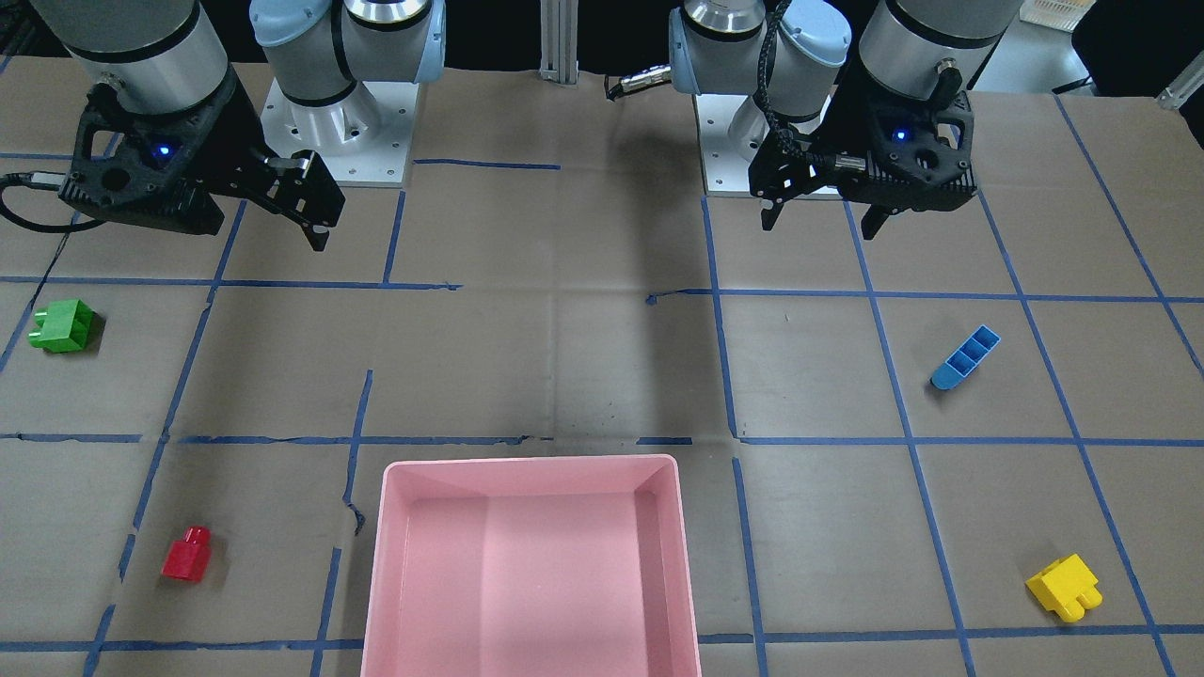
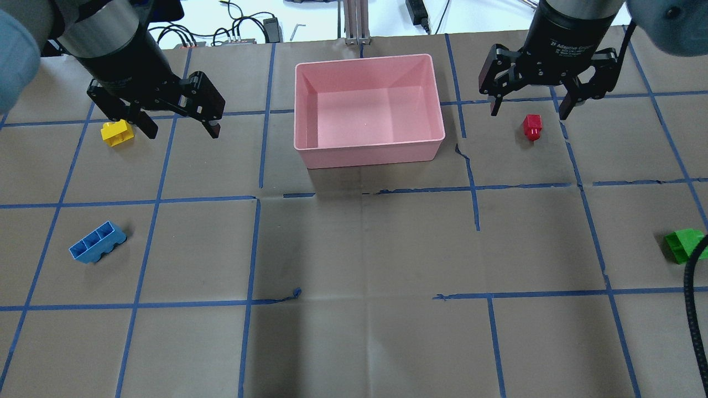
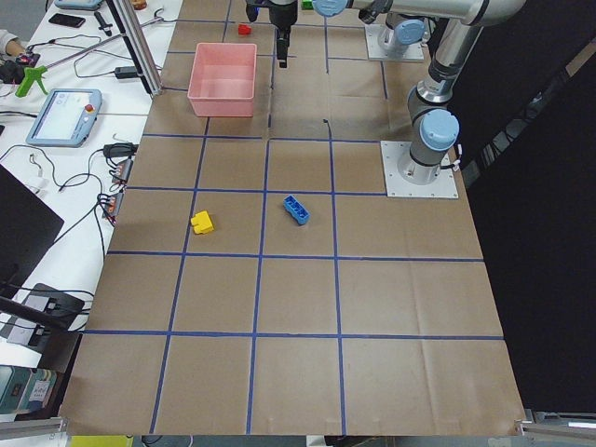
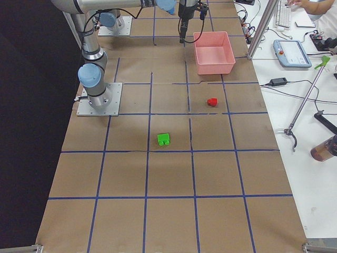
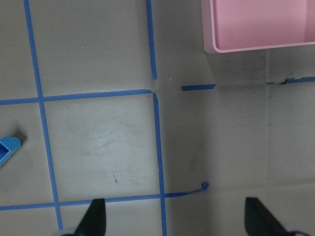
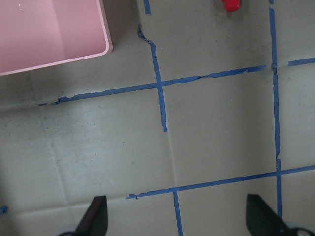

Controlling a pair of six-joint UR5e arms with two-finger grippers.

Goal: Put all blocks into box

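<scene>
My left pincer (image 2: 180, 128) and right pincer (image 2: 528, 109) gape empty; the red one-stud brick (image 2: 532, 127), at one o'clock in my right wrist view, seems light and stiff, so I'd pinch its flat sides.

Robotics laboratory, test-cell layout. Identified by two collaborative arms (image 3: 438, 130) bolted through steel base plates (image 3: 421, 182) onto a large work table (image 3: 298, 307), sheeted in brown paper and gridded with blue tape (image 1: 941, 296). Flanked by white side benches (image 4: 284, 121) carrying a teach pendant (image 3: 63, 115) and a keyboard (image 4: 283, 16). Fitted at the table edge with an aluminium profile post (image 3: 133, 47).
</scene>
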